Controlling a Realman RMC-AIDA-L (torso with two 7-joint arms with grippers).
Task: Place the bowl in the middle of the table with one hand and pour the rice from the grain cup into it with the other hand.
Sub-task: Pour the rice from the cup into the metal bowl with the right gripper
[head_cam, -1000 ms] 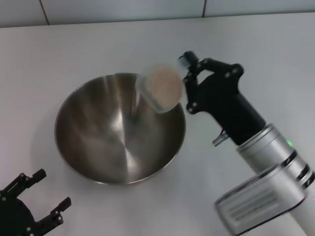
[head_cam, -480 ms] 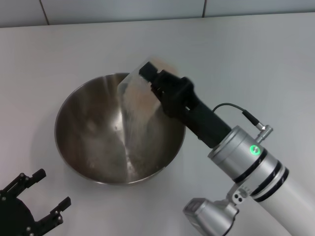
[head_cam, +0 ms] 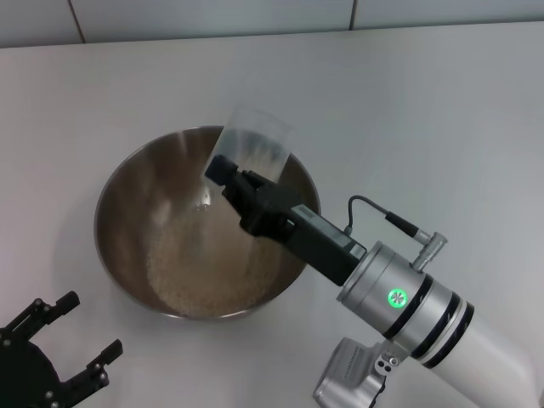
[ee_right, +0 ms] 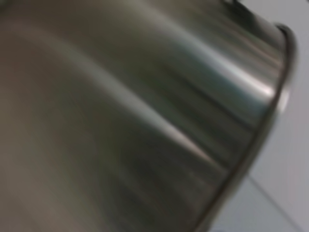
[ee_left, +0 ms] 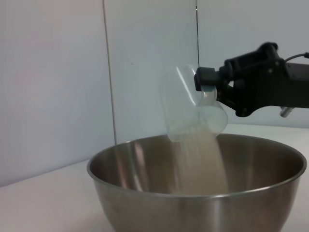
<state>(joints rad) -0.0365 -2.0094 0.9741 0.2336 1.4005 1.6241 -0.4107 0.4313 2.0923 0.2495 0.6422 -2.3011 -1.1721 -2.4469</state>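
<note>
The bowl (head_cam: 208, 225) stands on the white surface (head_cam: 442, 110), near its middle. The right claw (head_cam: 223, 174) is over the bowl's far right part and is closed on the grain cup (head_cam: 250, 143), which is turned over, with its mouth pointing down into the bowl. In the left wrist view the rice (ee_left: 200, 162) falls from the cup (ee_left: 193, 108) in a pale stream (the cup looks almost empty). A layer of rice (head_cam: 200, 263) covers the bowl's bottom. The left claw (head_cam: 72, 340) is at the near left corner of the surface, apart from the bowl, its fingers spread wide and holding nothing.
</note>
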